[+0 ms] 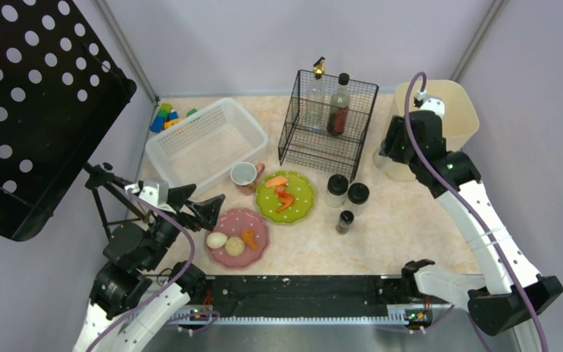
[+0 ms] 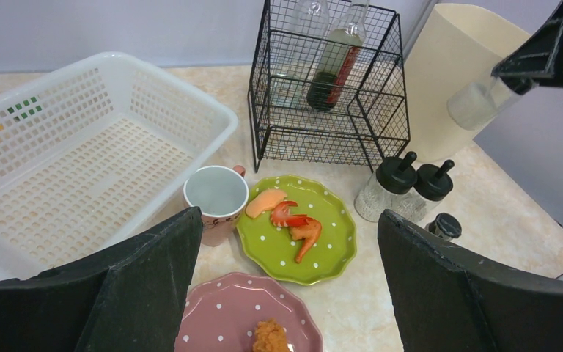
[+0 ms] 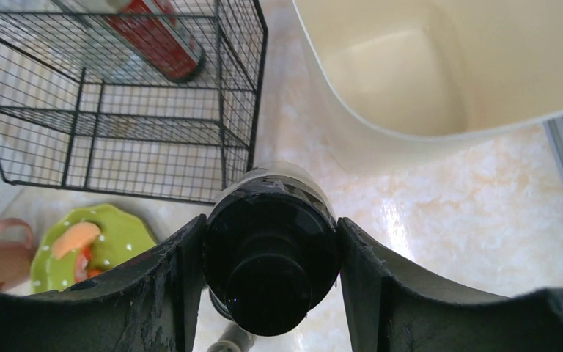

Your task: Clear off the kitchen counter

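On the marbled kitchen counter [image 1: 410,235] lie a green dotted plate [image 1: 300,202] with orange food pieces, a pink dotted plate [image 1: 253,220] with an egg, a round bun and a fried piece, a pink mug [image 1: 244,174], two black-lidded jars [image 1: 346,192] and a small black-capped bottle [image 1: 345,221]. My left gripper [image 1: 204,198] hovers open at the pink plate's left edge with nothing between its fingers [image 2: 146,286]. My right gripper [image 3: 270,246] is shut on the lid of a clear black-lidded jar [image 3: 271,213], held above the counter beside the cream bin [image 1: 451,110].
A black wire rack [image 1: 326,139] holds two bottles at the back. A white plastic basket [image 1: 205,143] sits back left, with toy blocks [image 1: 165,117] behind it. A black perforated panel [image 1: 37,110] on a stand overhangs the left side.
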You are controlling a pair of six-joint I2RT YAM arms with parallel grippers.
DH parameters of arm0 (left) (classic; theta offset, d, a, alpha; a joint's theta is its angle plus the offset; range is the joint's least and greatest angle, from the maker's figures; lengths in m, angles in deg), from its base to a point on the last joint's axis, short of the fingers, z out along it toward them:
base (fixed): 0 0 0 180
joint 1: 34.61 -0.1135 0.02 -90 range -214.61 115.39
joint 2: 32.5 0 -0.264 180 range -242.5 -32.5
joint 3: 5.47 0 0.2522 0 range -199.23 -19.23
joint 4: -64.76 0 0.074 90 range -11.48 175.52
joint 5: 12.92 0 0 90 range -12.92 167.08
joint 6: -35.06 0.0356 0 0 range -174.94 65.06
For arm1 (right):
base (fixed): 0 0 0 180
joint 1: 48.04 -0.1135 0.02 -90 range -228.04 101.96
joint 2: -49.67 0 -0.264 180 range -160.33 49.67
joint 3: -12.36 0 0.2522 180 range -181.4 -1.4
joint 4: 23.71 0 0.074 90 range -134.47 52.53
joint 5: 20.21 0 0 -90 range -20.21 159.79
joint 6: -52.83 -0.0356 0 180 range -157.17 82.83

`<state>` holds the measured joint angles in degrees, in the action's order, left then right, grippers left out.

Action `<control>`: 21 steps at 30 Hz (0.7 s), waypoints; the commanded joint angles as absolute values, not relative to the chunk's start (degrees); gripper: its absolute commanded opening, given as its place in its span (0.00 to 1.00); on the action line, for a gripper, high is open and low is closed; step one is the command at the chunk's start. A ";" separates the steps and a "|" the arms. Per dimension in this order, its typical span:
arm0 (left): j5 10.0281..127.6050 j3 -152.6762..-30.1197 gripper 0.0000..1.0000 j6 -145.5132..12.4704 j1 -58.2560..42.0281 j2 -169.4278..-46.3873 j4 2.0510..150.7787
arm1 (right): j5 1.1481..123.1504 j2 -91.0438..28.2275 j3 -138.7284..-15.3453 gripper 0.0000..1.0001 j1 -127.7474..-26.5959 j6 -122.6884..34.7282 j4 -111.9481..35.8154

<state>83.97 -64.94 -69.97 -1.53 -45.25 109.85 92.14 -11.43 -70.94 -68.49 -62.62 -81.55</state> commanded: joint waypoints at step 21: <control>84.37 -65.14 0.94 -70.00 -1.97 -45.51 108.49 | 86.51 -40.74 -102.96 0.00 -73.02 -61.44 -70.71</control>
